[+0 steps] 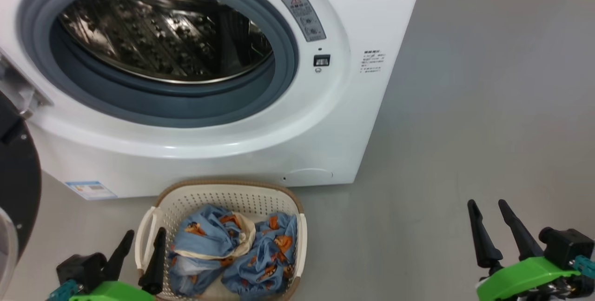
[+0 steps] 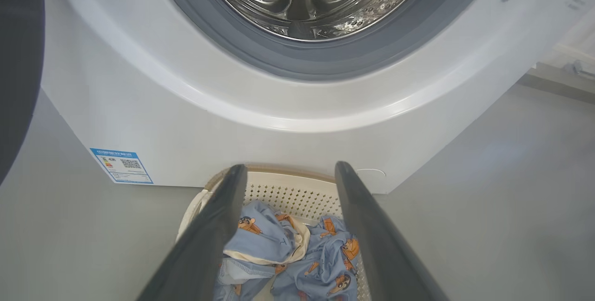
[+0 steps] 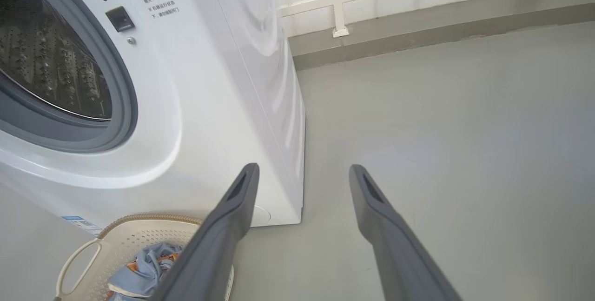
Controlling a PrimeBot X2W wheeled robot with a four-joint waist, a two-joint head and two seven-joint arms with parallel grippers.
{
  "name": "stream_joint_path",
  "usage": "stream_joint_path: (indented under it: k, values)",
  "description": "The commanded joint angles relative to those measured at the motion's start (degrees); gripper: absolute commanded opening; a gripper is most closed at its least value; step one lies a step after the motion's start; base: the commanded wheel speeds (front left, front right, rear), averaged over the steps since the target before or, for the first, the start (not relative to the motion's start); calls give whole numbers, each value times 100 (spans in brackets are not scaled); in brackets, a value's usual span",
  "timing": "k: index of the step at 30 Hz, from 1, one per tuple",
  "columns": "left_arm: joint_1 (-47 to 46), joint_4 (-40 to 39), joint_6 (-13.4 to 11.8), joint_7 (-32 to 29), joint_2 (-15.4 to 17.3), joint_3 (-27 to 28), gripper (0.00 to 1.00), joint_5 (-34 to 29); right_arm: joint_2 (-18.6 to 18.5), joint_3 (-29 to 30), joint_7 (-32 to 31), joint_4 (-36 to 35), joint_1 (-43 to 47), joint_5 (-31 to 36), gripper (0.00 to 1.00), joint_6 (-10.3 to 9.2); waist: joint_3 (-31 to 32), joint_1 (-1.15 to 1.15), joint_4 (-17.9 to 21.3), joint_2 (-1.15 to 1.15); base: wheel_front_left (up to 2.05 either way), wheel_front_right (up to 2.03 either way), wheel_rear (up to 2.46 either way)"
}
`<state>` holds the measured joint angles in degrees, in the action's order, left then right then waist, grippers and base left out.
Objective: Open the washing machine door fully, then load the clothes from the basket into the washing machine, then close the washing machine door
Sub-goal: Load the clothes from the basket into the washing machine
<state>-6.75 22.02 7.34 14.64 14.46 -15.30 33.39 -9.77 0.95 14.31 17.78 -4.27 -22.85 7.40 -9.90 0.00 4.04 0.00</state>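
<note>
Left gripper (image 1: 145, 231) fingers spread apart, nothing between them, hanging at the left side of the basket (image 1: 223, 198). In the head view one finger overlaps the basket's left handle. Contact can't be confirmed. Clothes (image 1: 260, 254) lie just ahead of and below this gripper, framed between its two fingers in the left wrist view: blue fabric with orange figures, bunched in two lumps, one with a cream lining turned out. All of it sits inside the basket.

Basket stands on the floor (image 1: 465, 129), close against the foot of the washing machine (image 1: 232, 152), which is straight ahead of the left gripper. Drum (image 1: 162, 36) is exposed, with steel perforations and no laundry visible in it, ringed by the grey-blue gasket (image 1: 186, 105). Washing machine door (image 1: 18, 184) is swung open, off to the left of the left gripper, black, cut by the frame edge. Blue label sticker (image 1: 90, 190) is low on the machine front, ahead-left of that gripper.

Right gripper (image 1: 487, 203) fingers also apart and empty, over bare floor, well to the right of the basket. Machine's right front corner is ahead-left of it.
</note>
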Motion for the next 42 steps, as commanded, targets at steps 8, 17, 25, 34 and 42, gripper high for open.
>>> stream_joint_path:
  k: [8, 17, 25, 34, 42]
  values:
    - [-935, 741, 14, 36, 178, -380, 100, 300, 192, -93, 69, -213, -429, 198, 100, 9, -961, 0, 86, 0, 0, 0, 0]
    - [-1907, 1608, 14, 36, 370, -1143, 100, 713, 394, -60, 69, -320, -828, 305, 100, 9, -1810, 0, 193, 0, 0, 0, 0]
    - [-2569, 2181, 14, 36, 530, -1720, 100, 1123, 526, -53, 69, -380, -1112, 377, 100, 9, -2342, 0, 233, 0, 0, 0, 0]
    - [-3057, 2587, 14, 36, 649, -2230, 100, 1501, 598, -88, 69, -408, -1324, 421, 100, 9, -2647, 0, 235, 0, 0, 0, 0]
    - [-3504, 2938, 14, 36, 745, -2830, 100, 1900, 634, -128, 69, -476, -1467, 434, 100, 9, -2964, 0, 287, 0, 0, 0, 0]
